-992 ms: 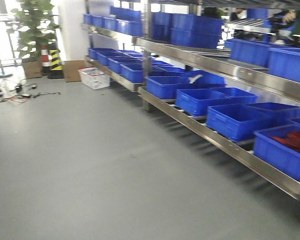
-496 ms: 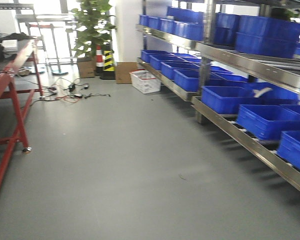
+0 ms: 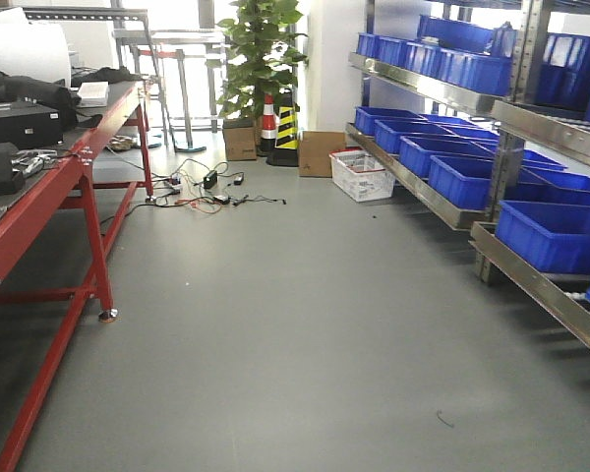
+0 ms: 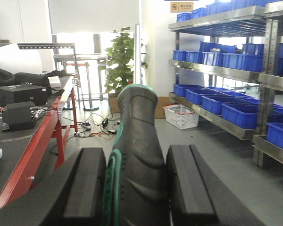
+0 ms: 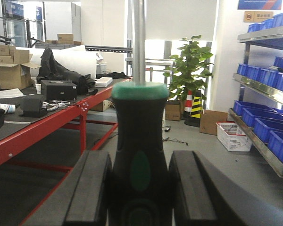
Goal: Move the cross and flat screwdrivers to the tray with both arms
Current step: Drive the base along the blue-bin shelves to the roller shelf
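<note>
In the left wrist view a screwdriver [image 4: 139,141] with a black-and-green ribbed handle stands between the two black pads; my left gripper [image 4: 137,188] is shut on it, and its silver shaft rises behind the handle top. The right wrist view shows the other screwdriver [image 5: 139,141], black handle with a green cap and a silver shaft pointing up, and my right gripper [image 5: 139,188] is shut on that handle. Both are held in the air above the floor. The tray is out of view, and neither arm shows in the front view.
A red-framed workbench [image 3: 39,211] with black boxes runs along the left. Steel shelving [image 3: 531,265] with blue bins [image 3: 551,231] lines the right. Grey floor lies between. Cables [image 3: 211,192], a white crate [image 3: 362,175], a plant [image 3: 261,54] and a striped cone stand at the far end.
The front view has swung left: the shelving with blue bins slid to the right edge and the red workbench came into view on the left.
</note>
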Robot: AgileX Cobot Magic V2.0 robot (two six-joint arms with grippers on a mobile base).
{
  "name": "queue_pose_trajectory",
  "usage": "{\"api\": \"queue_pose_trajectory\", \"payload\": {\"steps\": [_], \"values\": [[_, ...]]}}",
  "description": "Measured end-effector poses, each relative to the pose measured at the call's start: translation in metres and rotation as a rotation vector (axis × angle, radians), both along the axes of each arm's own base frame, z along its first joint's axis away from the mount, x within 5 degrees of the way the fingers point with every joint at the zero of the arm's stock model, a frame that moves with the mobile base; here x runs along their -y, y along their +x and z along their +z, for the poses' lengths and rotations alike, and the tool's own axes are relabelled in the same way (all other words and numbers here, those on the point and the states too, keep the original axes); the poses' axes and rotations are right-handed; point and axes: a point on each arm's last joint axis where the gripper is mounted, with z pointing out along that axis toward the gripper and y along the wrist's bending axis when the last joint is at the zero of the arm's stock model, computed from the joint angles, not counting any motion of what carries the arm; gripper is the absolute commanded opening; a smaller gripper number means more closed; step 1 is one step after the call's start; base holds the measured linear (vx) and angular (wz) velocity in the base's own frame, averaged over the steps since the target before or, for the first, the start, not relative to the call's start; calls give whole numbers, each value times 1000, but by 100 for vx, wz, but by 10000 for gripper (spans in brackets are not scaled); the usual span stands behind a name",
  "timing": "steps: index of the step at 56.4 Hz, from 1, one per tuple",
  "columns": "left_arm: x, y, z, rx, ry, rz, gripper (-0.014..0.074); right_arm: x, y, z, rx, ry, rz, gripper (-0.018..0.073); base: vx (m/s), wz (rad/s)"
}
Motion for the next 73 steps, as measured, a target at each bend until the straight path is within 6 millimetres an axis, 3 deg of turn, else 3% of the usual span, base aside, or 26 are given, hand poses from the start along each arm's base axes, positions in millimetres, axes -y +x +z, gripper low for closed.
{"api": "queue_pose_trajectory", "payload": {"steps": [48,73], "values": [[0,0,0,0,0,0,0,0,0,0,0,0,0,-9,56,-15],[0,0,0,0,0,0,0,0,0,0,-1,0,0,-9,50,-40]]}}
